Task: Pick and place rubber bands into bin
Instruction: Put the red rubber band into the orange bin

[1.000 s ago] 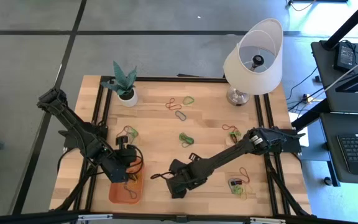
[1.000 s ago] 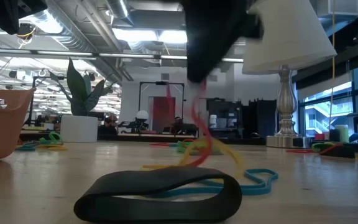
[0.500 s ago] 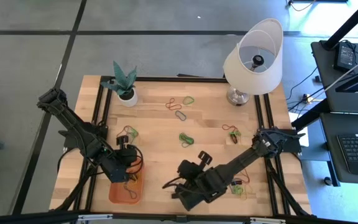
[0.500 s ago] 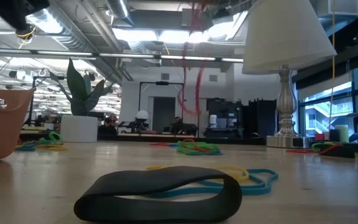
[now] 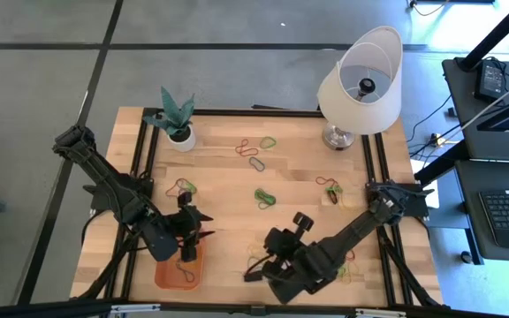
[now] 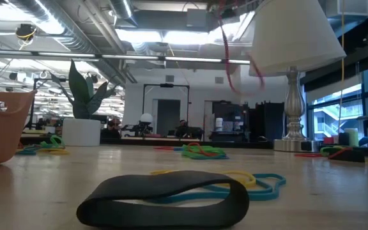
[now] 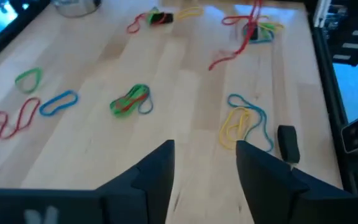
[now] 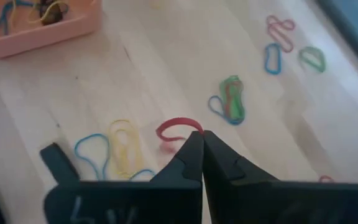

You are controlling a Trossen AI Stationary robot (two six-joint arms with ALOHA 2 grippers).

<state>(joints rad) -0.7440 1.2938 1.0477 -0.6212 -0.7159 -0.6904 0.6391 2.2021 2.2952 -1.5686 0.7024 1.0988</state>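
No readable writing on bin (image 5: 177,272) or rubber bands (image 5: 265,197).

Bin (image 5: 178,272) at table's (image 5: 228,190) front left, rubber bands (image 5: 266,197) scattered behind.

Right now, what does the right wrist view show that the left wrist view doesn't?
Only the right wrist view: the bin with rubber bands inside, and the right hand shut on a red band.

Only the left wrist view: the left hand open over bare wood, and a lone green loop far off.

Both: the yellow and blue bands beside the wide black band, and the green-and-red tangle mid-table.
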